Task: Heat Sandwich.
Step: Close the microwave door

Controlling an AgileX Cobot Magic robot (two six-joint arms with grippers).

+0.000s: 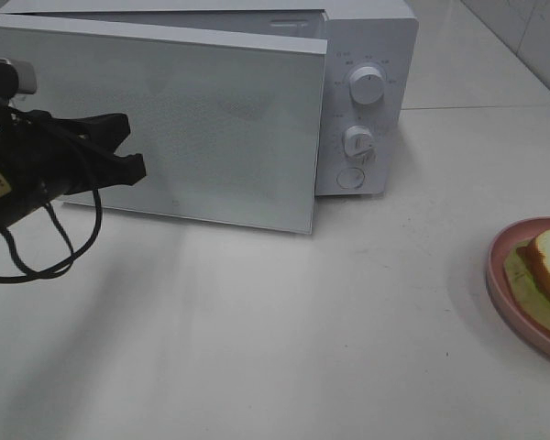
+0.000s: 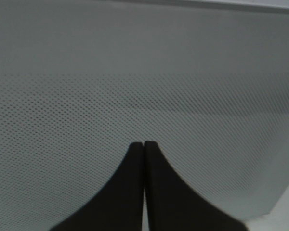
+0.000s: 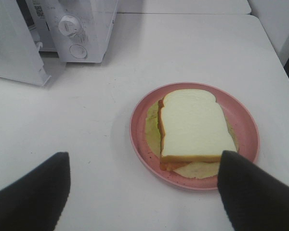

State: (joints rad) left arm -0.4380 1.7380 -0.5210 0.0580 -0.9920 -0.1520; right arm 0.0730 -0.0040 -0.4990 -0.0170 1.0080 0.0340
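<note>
White counter [image 1: 284, 330] | I see left gripper [image 2: 143, 149] closed, empty, at microwave door [image 1: 165, 119] | right gripper [image 3: 142, 185] wide open above sandwich [image 3: 195, 127]

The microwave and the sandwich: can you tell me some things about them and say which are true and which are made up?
1. The microwave door is partly open. True.
2. The sandwich is inside the microwave. False: it lies on a pink plate on the table.
3. The left gripper is shut. True.
4. The right gripper holds the sandwich. False: it is open, above the table, apart from the sandwich.
5. The microwave has two knobs. True.
</note>
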